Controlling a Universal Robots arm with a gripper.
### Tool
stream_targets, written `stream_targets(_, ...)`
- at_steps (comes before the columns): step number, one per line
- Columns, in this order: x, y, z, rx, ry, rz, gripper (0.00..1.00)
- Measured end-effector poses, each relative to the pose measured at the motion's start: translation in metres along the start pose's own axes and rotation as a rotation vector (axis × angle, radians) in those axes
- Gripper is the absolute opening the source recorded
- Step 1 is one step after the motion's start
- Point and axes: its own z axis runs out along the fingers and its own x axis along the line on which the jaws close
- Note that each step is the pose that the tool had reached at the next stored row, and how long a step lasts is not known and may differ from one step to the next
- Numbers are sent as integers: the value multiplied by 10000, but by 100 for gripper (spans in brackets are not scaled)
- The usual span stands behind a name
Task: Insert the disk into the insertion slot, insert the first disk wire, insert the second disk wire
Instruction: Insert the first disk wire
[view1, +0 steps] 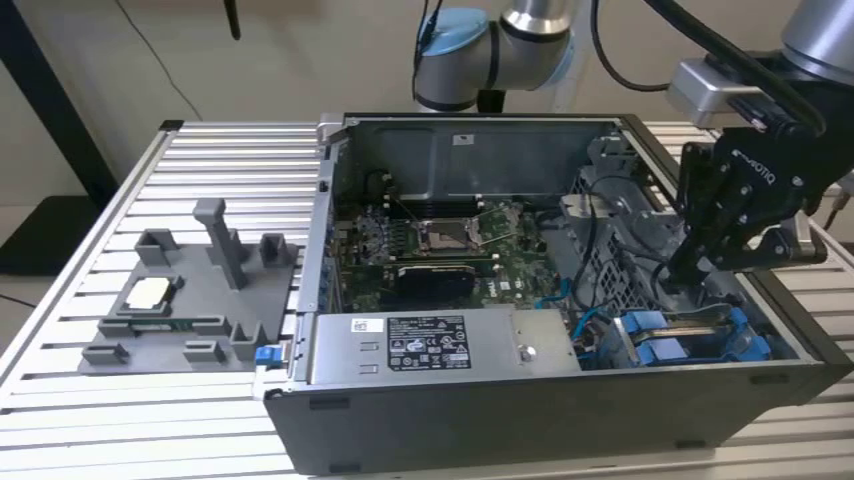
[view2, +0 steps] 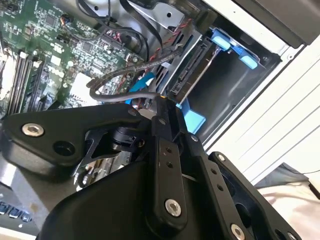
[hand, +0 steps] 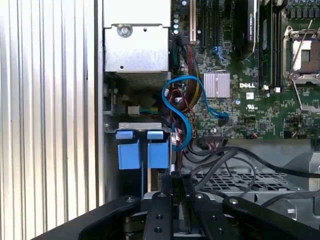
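1. The gripper (view2: 162, 102) has its fingers pressed together, apparently pinching the end of a black wire (view2: 115, 74).
2. The disk (view2: 191, 67) already sits in the insertion slot (view2: 227, 85), near the fingertips.
3. Its connector looks unplugged, so both wires likely remain.

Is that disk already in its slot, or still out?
In. In the second wrist view the disk sits inside the slot, between its walls.

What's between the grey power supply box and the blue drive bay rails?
In the first wrist view, a small white connector with coloured wires sits between the power supply box and the blue rails; a blue cable loops alongside.
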Motion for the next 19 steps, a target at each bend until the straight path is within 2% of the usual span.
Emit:
stream_targets(5, 32, -32, 27, 0, 6, 1, 19)
stream_targets(19, 63, -163, 120, 11, 14, 0, 19)
